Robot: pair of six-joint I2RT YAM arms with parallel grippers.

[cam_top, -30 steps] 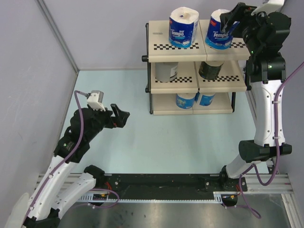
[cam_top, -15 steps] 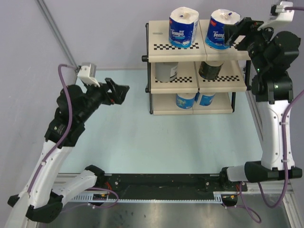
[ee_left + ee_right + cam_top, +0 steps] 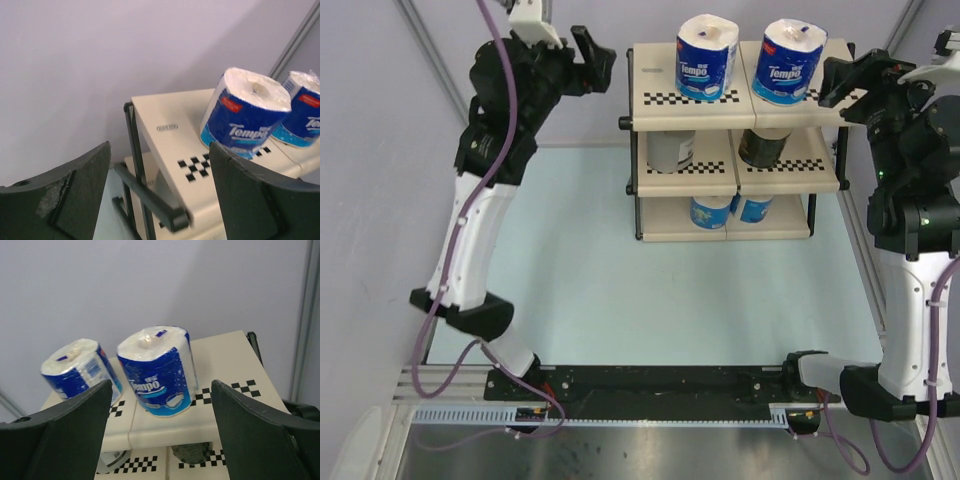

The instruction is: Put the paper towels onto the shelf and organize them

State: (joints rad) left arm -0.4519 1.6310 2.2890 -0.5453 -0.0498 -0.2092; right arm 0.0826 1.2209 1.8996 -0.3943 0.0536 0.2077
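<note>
The shelf stands at the back right, and paper towels fill all three of its tiers. On the top tier stand two blue "Tempo" rolls. The middle tier holds a grey roll and a dark roll, and the bottom tier two blue rolls. My left gripper hovers open, high beside the shelf's top left corner. In its wrist view the nearer Tempo roll lies ahead, with nothing between the fingers. My right gripper is open just right of the top right roll, apart from it.
Grey walls close in on the left and behind the shelf. A metal post runs down the left wall. The pale blue table spreads in front of the shelf. A black rail with both arm bases lines the near edge.
My left arm has swung up from low over the table to the shelf's top left corner. The right gripper has drawn back to the right, away from the top right roll.
</note>
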